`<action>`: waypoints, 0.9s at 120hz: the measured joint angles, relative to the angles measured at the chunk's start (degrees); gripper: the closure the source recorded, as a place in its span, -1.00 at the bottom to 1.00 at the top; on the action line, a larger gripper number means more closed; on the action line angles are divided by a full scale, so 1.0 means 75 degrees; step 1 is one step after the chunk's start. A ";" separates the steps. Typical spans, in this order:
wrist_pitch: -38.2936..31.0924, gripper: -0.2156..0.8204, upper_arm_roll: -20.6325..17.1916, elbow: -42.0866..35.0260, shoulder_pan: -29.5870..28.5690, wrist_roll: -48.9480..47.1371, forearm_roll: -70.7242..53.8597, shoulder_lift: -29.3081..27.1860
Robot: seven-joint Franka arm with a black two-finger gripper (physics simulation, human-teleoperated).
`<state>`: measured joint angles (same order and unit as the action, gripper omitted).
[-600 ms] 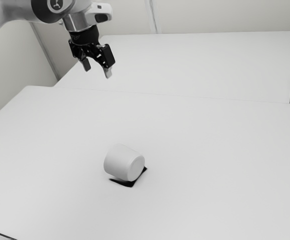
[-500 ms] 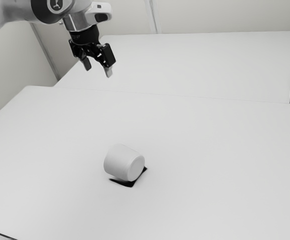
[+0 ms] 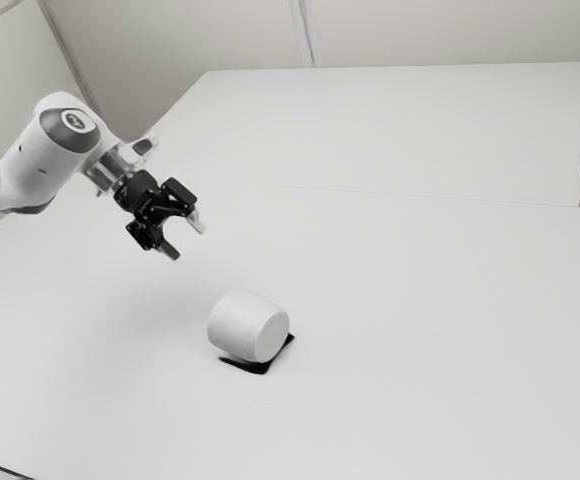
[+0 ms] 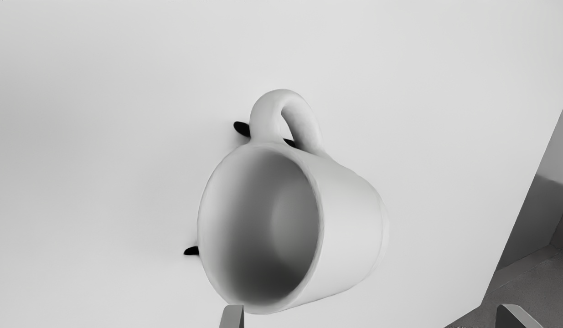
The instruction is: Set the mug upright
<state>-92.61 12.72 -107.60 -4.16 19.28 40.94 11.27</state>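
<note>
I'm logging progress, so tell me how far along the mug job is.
Nothing looks done: the mug lies on its side. Underway, apparently, is the approach: the open hand hangs clear of it, aimed its way. Left: gripping, righting and releasing it.

Free room above tipped mug (image 3: pixel 242 326), handle (image 4: pixel 264 119) jutting out

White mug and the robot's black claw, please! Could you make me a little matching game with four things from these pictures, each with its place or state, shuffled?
Things:
1. White, tapered mug
2. Black two-finger gripper
3. Curved white handle
4. Flat black patch

Places and states:
A. Joined to the mug's outer wall
B. In the air, fingers apart
C. Partly hidden beneath the mug
D. Lying on its side, not upright

Right pairs: 1-D, 2-B, 3-A, 4-C
</note>
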 joint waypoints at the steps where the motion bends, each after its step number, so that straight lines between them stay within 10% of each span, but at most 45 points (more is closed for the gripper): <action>1: -0.0005 -0.58 0.0007 -0.0010 -0.0009 0.0064 0.0097 0.0059; 93: 0.0824 -0.58 0.0025 -0.1970 -0.0102 0.4476 0.3665 0.1062; 108: 0.0779 -0.13 -0.0028 -0.1993 -0.0100 0.4839 0.3860 0.1069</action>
<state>-86.77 12.51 -122.54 -4.92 55.57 69.89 19.29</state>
